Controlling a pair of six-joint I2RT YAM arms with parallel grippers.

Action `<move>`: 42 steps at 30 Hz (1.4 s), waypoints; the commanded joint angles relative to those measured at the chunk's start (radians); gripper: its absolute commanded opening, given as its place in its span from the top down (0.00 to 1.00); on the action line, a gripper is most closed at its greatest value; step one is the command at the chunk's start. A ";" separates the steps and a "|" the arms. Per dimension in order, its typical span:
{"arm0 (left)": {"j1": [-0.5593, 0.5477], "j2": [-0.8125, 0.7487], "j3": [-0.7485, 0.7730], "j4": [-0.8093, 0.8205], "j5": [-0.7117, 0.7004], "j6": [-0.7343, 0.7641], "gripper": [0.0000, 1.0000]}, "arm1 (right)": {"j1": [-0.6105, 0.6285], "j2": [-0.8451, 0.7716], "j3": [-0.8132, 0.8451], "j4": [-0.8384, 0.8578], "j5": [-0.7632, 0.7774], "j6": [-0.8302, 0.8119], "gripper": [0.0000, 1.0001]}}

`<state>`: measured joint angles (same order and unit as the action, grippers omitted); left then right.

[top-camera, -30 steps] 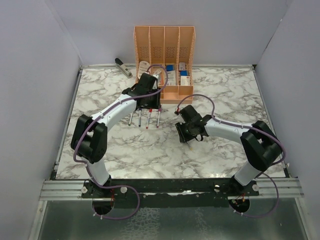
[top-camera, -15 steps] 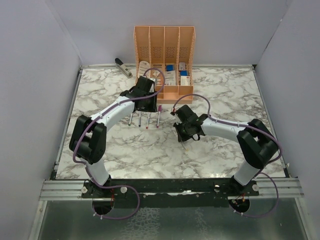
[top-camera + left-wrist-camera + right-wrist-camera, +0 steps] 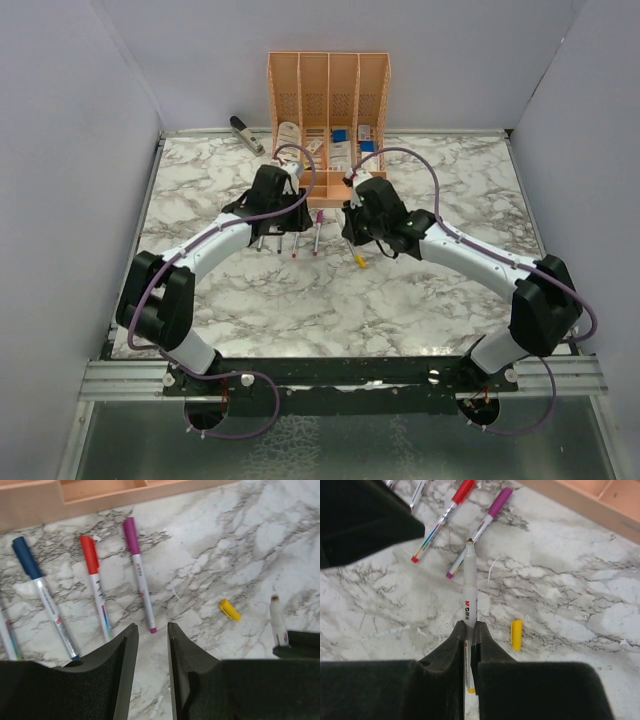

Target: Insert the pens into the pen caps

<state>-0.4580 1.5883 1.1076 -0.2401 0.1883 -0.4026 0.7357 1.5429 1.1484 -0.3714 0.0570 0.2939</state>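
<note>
Dial centred on the white-grey marble tabletop (image 3: 330, 310).
12 o'clock: peach slotted plastic organizer (image 3: 328, 90) blocks.
11 o'clock: grey-black stapler (image 3: 245, 133).
10 o'clock: black left gripper (image 3: 152, 630) over a row of capped white pens (image 3: 141, 580).
1 o'clock: black right gripper (image 3: 470, 625) clamping an uncapped white pen (image 3: 469, 580).
Open marble: 6 o'clock, between the 2 white arms (image 3: 215, 235); 2 o'clock.

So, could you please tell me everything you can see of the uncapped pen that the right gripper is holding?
The uncapped pen is a slim white-grey plastic stick with red and black print on its barrel, a small dark bare tip and a yellow rear end. The right gripper is shut on its barrel, so it points out ahead, tip towards the purple-capped pen. Nothing else touches it; the yellow cap lies apart on the marble beside it.
</note>
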 commanded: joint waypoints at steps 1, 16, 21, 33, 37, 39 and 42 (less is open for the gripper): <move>0.008 -0.113 -0.171 0.410 0.289 -0.041 0.67 | -0.030 -0.064 -0.032 0.142 0.104 0.100 0.99; -0.006 -0.125 -0.195 0.673 0.634 -0.142 0.62 | -0.041 -0.293 -0.269 0.531 0.030 0.183 0.99; -0.023 -0.116 -0.162 0.682 0.658 -0.154 0.62 | -0.041 -0.299 -0.280 0.566 0.011 0.199 0.99; -0.036 -0.092 -0.158 0.684 0.634 -0.164 0.61 | -0.041 -0.293 -0.270 0.600 -0.027 0.220 0.99; -0.036 -0.086 -0.157 0.685 0.628 -0.163 0.61 | -0.041 -0.290 -0.265 0.600 -0.044 0.229 0.99; -0.036 -0.081 -0.154 0.686 0.629 -0.165 0.61 | -0.042 -0.286 -0.263 0.600 -0.058 0.233 0.99; -0.036 -0.074 -0.147 0.688 0.628 -0.166 0.61 | -0.041 -0.275 -0.260 0.601 -0.082 0.244 0.99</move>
<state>-0.4889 1.5005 0.9405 0.4171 0.8043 -0.5671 0.6926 1.2606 0.8700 0.1879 0.0284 0.5167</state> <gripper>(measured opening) 0.386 0.038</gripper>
